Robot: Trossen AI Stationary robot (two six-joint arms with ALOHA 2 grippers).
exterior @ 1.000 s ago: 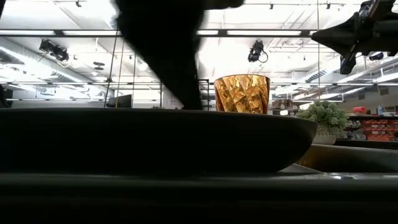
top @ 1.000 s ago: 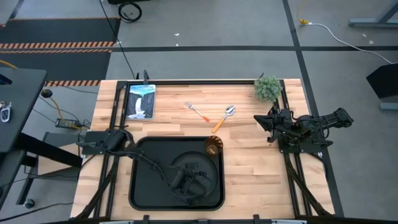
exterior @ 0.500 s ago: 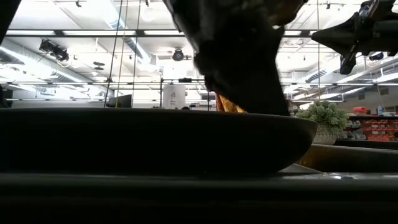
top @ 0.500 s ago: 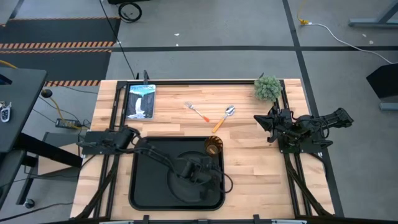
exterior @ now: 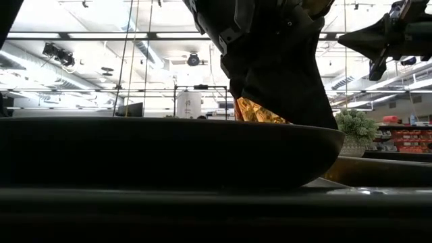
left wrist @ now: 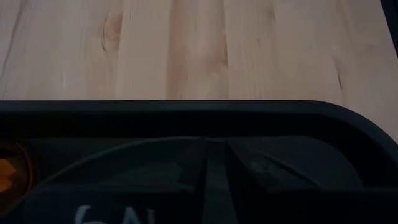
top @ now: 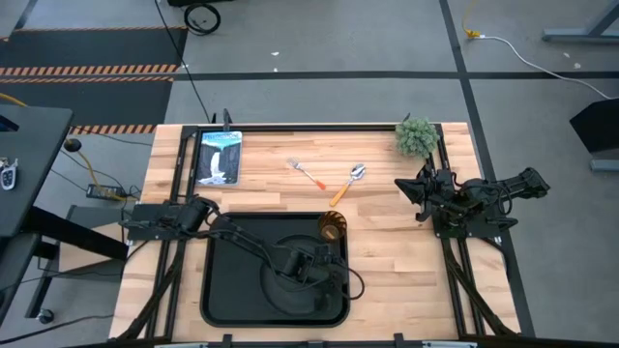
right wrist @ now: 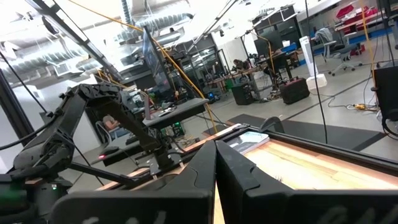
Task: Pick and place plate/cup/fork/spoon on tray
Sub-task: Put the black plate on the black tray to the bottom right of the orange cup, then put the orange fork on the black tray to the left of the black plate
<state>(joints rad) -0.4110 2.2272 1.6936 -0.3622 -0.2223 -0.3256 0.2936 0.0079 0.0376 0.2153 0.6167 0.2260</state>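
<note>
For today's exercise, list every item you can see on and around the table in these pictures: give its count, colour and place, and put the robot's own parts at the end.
tray: 1, black, near middle of the table.
plate: 1, black, round, lying in the tray, partly under the left arm.
cup: 1, amber-orange, at the tray's far right corner, inside its rim.
fork: 1, silver with red-orange handle, on bare wood beyond the tray.
spoon: 1, silver with yellow-orange handle, just right of the fork.
picture card: 1, blue and white, far left of the table.
small plant: 1, green, far right corner.
table: 1, light wood.
left gripper: 1, dark, over the plate's right side, near the cup.
right gripper: 1, dark, parked at the right edge.
</note>
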